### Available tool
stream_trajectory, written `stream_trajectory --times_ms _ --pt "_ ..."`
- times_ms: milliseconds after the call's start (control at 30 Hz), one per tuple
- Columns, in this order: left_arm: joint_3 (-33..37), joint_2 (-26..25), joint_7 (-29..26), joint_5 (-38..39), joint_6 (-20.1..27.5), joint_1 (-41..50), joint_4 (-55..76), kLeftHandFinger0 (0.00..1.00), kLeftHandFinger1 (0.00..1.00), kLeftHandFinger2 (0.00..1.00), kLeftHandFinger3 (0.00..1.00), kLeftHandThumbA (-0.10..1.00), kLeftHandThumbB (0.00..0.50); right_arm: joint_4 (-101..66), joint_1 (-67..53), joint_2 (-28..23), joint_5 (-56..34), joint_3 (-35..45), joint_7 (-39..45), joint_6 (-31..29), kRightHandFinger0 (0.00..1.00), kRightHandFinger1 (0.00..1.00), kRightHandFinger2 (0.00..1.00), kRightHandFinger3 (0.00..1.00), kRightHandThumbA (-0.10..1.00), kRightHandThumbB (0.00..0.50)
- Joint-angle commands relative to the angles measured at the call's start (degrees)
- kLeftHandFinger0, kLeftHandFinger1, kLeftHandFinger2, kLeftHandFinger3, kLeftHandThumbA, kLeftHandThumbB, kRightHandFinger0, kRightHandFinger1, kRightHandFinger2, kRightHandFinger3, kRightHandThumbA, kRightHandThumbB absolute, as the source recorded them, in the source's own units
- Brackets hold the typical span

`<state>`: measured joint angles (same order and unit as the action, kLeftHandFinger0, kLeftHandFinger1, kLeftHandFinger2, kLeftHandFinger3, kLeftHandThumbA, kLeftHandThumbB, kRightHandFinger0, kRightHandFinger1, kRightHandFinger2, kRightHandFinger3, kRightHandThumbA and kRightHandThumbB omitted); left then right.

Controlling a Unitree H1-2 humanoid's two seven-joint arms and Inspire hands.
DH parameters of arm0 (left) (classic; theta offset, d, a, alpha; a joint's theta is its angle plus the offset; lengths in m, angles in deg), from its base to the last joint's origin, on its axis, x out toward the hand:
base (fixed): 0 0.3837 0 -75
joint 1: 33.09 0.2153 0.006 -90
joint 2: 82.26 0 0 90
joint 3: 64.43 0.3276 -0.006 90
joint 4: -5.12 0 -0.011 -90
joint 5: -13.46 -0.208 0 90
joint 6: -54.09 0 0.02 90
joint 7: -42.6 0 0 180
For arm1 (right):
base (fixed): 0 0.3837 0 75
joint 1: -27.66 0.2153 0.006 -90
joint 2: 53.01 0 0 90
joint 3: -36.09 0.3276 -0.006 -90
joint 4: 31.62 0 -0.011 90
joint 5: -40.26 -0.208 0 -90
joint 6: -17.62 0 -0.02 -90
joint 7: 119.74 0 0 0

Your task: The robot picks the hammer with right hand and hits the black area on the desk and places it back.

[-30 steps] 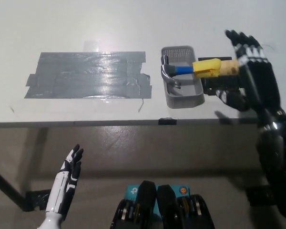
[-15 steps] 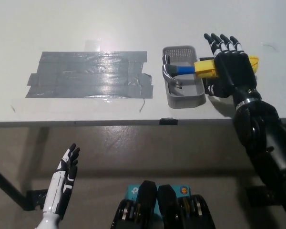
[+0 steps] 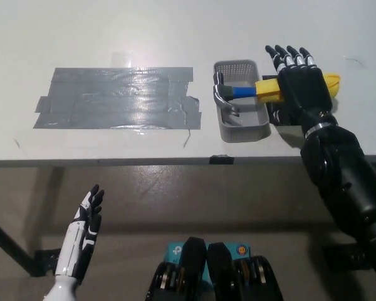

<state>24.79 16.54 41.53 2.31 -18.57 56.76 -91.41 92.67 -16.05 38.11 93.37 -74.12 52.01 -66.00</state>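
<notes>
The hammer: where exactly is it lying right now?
In the head view the hammer lies across the grey tray at the table's right, head inside, yellow handle sticking out under the open black right hand, right of the taped patch.

White L robot hand (image 3: 84, 227), black R robot hand (image 3: 304, 84)

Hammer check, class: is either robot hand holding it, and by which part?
Neither. The black right hand lies flat, open, over the yellow handle of the hammer in the grey basket. The white left hand rests open below.
</notes>
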Motion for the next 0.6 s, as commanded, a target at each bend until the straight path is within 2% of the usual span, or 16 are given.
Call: stream_trajectory --times_ms 0,133,200,267,567 --pt "-0.1 -0.3 -1.2 -0.6 1.8 -0.7 1.3 1.00 1.00 1.00 1.00 1.00 0.069 -0.1 4.5 -0.9 0.2 -0.2 -2.1 0.9 1.00 1.00 1.00 1.00 1.00 0.354" --pt "-0.2 -0.3 -1.2 -0.6 1.6 -0.9 1.6 1.00 1.00 1.00 1.00 1.00 0.073 2.3 5.4 -0.3 0.4 -1.0 -3.1 1.1 1.00 1.00 1.00 1.00 1.00 0.354" --pt "-0.1 -0.3 -1.0 -0.3 2.1 -1.0 1.6 1.00 1.00 1.00 1.00 1.00 0.058 3.6 5.6 0.0 0.0 -1.1 -3.4 1.1 1.00 1.00 1.00 1.00 1.00 0.356" --pt "0.0 -0.3 -1.2 -0.8 2.0 -1.1 1.6 1.00 1.00 1.00 1.00 1.00 0.074 5.3 5.9 0.1 0.0 -1.3 -4.6 0.9 1.00 1.00 1.00 1.00 0.99 0.369" --pt "0.1 -0.5 -0.9 -0.9 1.8 -1.5 1.4 1.00 1.00 1.00 1.00 1.00 0.084 9.9 7.2 -0.3 -0.2 -2.8 -5.5 1.7 1.00 1.00 1.00 1.00 0.96 0.380"
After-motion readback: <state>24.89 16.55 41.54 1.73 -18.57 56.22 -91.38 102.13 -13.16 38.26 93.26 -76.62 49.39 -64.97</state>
